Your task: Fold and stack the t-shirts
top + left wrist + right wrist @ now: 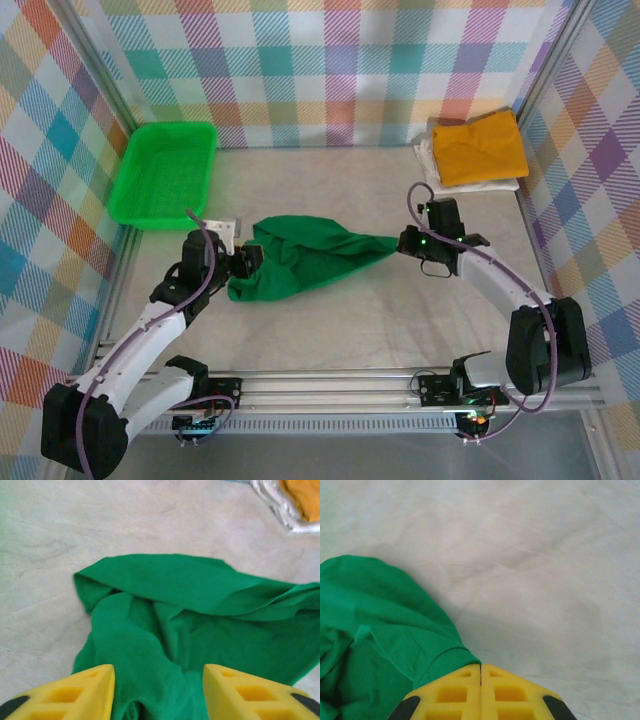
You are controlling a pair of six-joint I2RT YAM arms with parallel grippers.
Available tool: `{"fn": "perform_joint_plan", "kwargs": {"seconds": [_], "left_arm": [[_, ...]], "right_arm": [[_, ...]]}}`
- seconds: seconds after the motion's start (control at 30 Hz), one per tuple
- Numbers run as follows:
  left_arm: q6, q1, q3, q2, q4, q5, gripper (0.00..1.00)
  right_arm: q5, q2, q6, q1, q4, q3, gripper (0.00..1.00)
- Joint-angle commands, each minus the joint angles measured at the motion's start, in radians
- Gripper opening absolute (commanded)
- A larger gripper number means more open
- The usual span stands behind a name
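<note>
The green shirt [310,262] lies crumpled in the middle of the desk [340,340], drawn out between the two arms. The right fingers [455,692] are pressed together, pinching the hem at the shirt's right tip. The left fingers [85,690] stand wide apart at its left end, with cloth bunched between them but not gripped. At the far right corner, the folded yellow shirt [480,148] rests on the white shirt [428,155]. A basket [160,175] sits at the far left corner.

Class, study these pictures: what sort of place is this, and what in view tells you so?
Likely a robot lab test cell: left arm and right arm bolted to a metal rail, checked cloth walls, and a green t-shirt staged near a plastic basket.
</note>
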Motion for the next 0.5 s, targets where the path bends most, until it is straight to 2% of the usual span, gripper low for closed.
{"fn": "perform_joint_plan", "kwargs": {"seconds": [0.0,0.03,0.17,0.23,0.27,0.33,0.43,0.47], "left_arm": [[-0.001,0.011,0.011,0.027,-0.003,0.013,0.77],[-0.002,0.011,0.018,0.044,-0.009,0.023,0.80],[-0.002,0.010,0.043,0.132,-0.031,0.028,0.82],[-0.005,0.010,0.057,0.180,-0.038,0.014,0.82],[-0.007,0.010,0.067,0.204,-0.040,0.018,0.82],[-0.013,0.009,0.076,0.244,-0.022,0.061,0.84],[-0.018,-0.006,0.091,0.299,-0.020,0.126,0.86],[-0.016,-0.021,0.091,0.304,-0.024,0.141,0.87]], "right_arm": [[0.069,0.016,0.108,-0.045,-0.079,-0.016,0.00],[0.062,0.020,0.125,-0.071,-0.081,-0.023,0.00],[0.101,0.012,0.181,-0.124,-0.101,-0.060,0.00],[0.118,-0.012,0.169,-0.124,-0.083,-0.073,0.26],[0.108,-0.028,0.143,-0.118,-0.058,-0.075,0.34],[0.162,-0.048,0.089,-0.075,-0.075,-0.034,0.34],[0.206,-0.019,-0.080,0.047,-0.096,0.076,0.47],[0.190,0.008,-0.156,0.101,-0.087,0.112,0.48]]}}
